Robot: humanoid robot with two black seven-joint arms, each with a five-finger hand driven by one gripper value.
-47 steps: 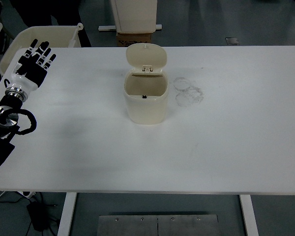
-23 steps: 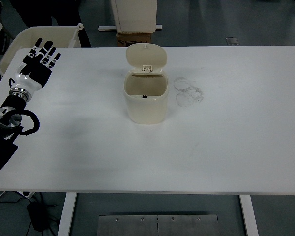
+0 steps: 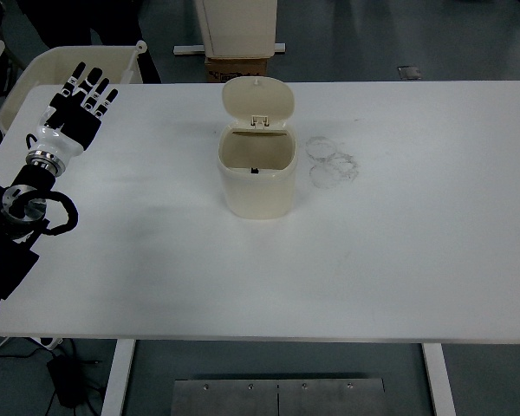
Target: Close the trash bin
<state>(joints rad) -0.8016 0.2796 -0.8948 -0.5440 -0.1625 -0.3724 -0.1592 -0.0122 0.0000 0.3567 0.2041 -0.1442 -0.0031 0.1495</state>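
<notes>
The robot's left hand (image 3: 76, 108) hovers over the far left corner of the white bench (image 3: 399, 260), fingers spread and holding nothing. Well to its right, near the bench's middle, stands the cream trash bin (image 3: 257, 178), its hinged lid (image 3: 258, 102) tipped upright and open. Just right of the bin lie faint ring-shaped marks (image 3: 332, 161), possibly smudges on the surface.

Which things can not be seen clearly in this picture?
- Head view: the bottom of the trash bin inside is hidden by its front wall.
- Head view: the bin's lid stands open; its back face is turned away.
- Head view: the left arm behind the left hand is cut off by the left edge.
- Head view: the right hand is out of frame.
</notes>
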